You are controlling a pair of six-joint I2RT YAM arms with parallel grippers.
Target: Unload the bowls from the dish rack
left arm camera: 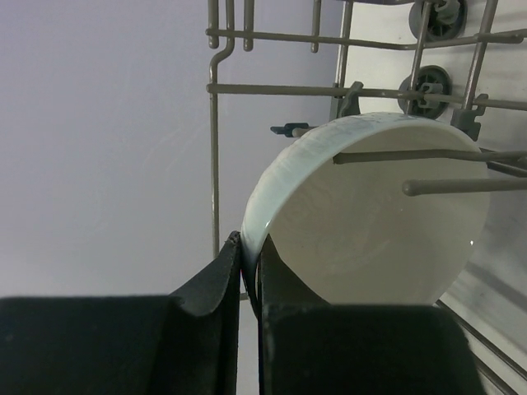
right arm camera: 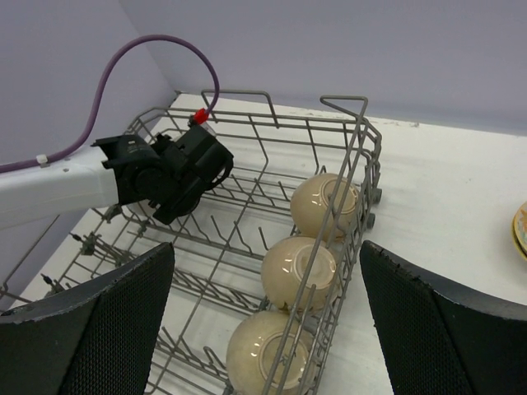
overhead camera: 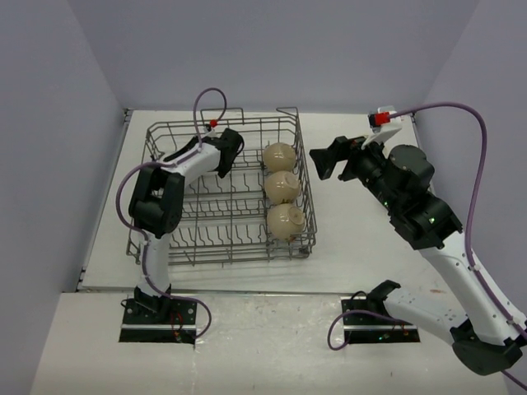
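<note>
The grey wire dish rack [overhead camera: 222, 259] stands left of centre. Three beige bowls [overhead camera: 280, 155] [overhead camera: 282, 186] [overhead camera: 284, 220] lie in a column along its right side, bottoms up. My left gripper [overhead camera: 226, 154] is inside the rack near the back. In the left wrist view it [left arm camera: 249, 263] is shut on the rim of a pale blue-white bowl [left arm camera: 370, 222] that stands on edge among the rack's tines [left arm camera: 216, 164]. My right gripper [overhead camera: 325, 160] is open and empty, raised just right of the rack. Its wrist view looks down on the beige bowls [right arm camera: 298, 265].
The rim of a yellow bowl [right arm camera: 520, 232] shows on the table at the right edge of the right wrist view. The left arm's purple cable [overhead camera: 210, 103] arcs over the rack's back edge. Walls close the table on three sides.
</note>
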